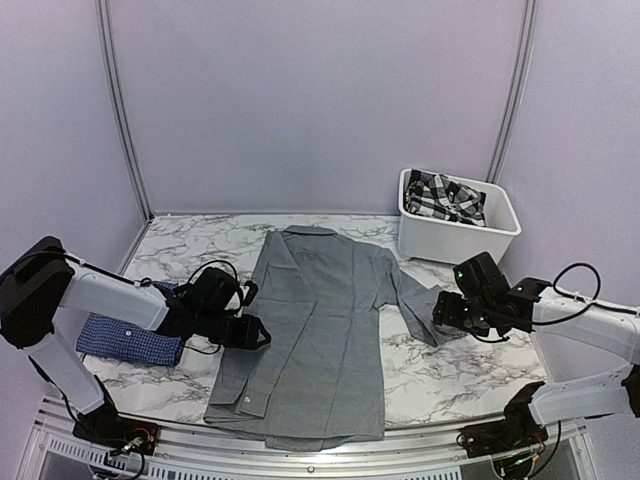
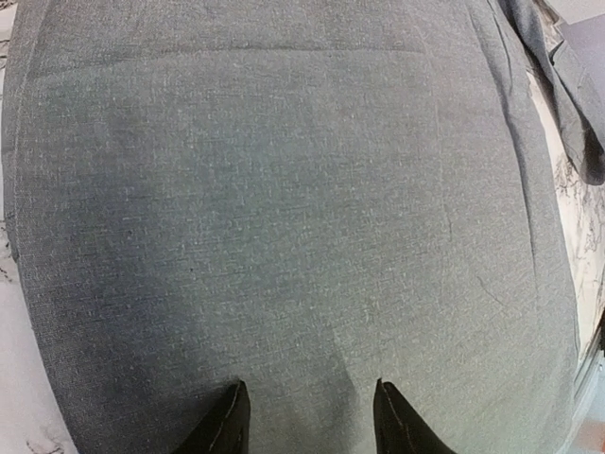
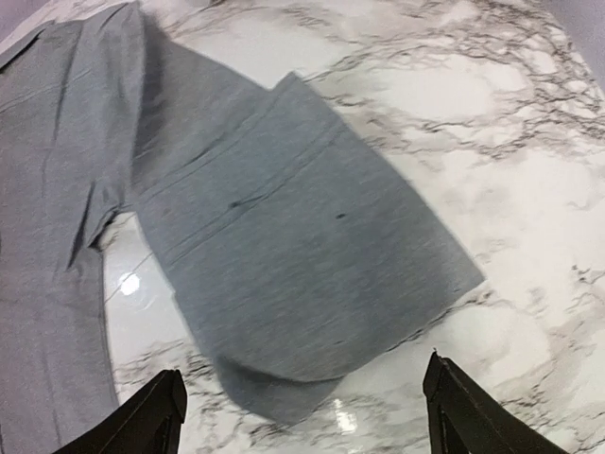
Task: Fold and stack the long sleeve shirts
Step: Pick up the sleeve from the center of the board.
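The grey long sleeve shirt [image 1: 315, 330] lies spread flat in the middle of the marble table, collar to the far side. Its right sleeve [image 3: 293, 255] lies folded back on itself on the marble. My right gripper [image 3: 304, 371] hovers over the sleeve's end, jaws wide open, nothing between them. My left gripper [image 2: 307, 402] is over the shirt's left side [image 2: 284, 208], fingers apart above the flat cloth, gripping nothing that I can see. The dark blue checked shirt [image 1: 130, 340] lies folded at the left, partly behind my left arm.
A white bin [image 1: 505, 235] stands at the back right with a black-and-white plaid cloth [image 1: 445, 195] in it. The table's near edge [image 1: 300, 445] runs just below the shirt's hem. Bare marble [image 1: 450, 370] shows to the right of the shirt.
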